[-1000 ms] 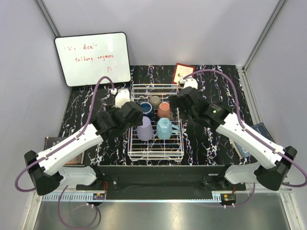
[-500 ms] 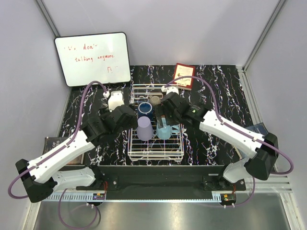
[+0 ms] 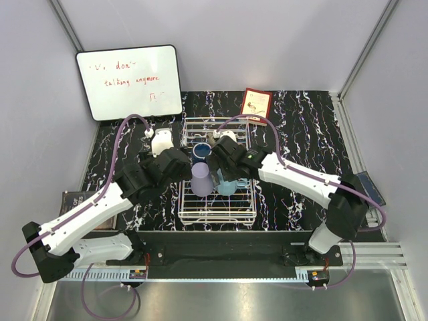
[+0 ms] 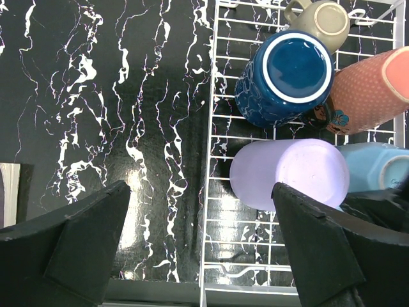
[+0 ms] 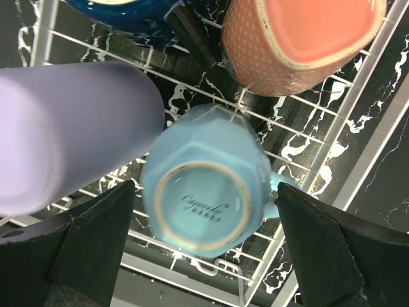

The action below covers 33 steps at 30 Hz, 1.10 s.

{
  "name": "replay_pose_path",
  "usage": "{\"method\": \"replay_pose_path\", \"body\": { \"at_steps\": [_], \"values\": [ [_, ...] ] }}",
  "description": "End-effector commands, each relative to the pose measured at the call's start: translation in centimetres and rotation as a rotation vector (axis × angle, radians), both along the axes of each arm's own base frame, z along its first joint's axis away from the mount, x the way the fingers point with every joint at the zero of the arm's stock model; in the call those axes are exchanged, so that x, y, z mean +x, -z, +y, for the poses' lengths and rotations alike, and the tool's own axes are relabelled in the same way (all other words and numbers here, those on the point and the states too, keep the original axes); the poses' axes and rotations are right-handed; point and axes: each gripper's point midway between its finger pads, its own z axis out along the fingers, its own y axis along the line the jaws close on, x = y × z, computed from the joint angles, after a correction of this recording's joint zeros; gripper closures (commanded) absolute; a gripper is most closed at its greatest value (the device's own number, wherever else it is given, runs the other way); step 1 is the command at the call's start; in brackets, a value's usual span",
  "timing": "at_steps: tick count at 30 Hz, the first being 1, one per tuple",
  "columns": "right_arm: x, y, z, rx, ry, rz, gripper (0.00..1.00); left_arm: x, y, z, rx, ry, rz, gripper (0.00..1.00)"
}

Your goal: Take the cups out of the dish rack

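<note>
Hovering wide open, right pincer (image 5: 204,192) sits centred over the inverted blue mug (image 5: 198,211), handle toward one finger; left pincer (image 4: 199,192), equally wide, stands offset beside the lavender tumbler (image 4: 291,173).

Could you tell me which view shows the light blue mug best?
Right wrist: the light blue mug sits centred, base up. Top external: partly hidden by the right arm. Left wrist: only a sliver.
</note>
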Motion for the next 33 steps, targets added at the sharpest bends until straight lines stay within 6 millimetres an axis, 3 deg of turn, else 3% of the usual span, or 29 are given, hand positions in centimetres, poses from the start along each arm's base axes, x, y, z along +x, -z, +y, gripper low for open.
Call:
{"method": "replay_pose_path", "body": {
  "at_steps": [1,10,13,14,19,21,24,29,33],
  "values": [
    [1.0,0.1,1.3,0.007,0.004,-0.027,0.0,0.5,-0.5,-0.2,-0.009,-0.001,-0.026,0.01],
    [-0.3,2.6,0.3,-0.023,0.012,0.038,0.02,0.5,-0.1,0.0,0.005,-0.006,-0.023,0.01],
    [-0.7,2.8,-0.1,-0.021,0.021,0.046,0.24,0.6,0.1,-0.1,0.011,-0.006,-0.019,0.01],
    [-0.7,2.5,-0.2,-0.015,0.025,0.04,0.41,0.6,0.1,-0.2,0.011,-0.007,-0.018,0.01],
    [-0.5,1.1,-0.6,0.003,0.042,0.005,0.85,0.9,0.2,-0.4,0.017,-0.007,-0.015,0.01],
    [-0.5,-0.3,-1.0,0.018,0.049,-0.02,1.0,1.0,0.2,-0.5,0.022,-0.007,-0.014,0.01],
    [0.0,-3.4,-1.4,0.048,0.059,-0.081,1.0,1.2,0.2,-0.7,0.027,-0.004,-0.013,0.01],
    [0.9,-11.2,-1.8,0.136,0.064,-0.219,1.0,1.5,-0.3,-1.0,0.024,-0.008,-0.021,0.01],
    [0.8,-15.9,-2.2,0.215,0.07,-0.286,1.0,1.8,-1.0,-1.5,0.004,-0.011,-0.032,0.01]
  ]
}}
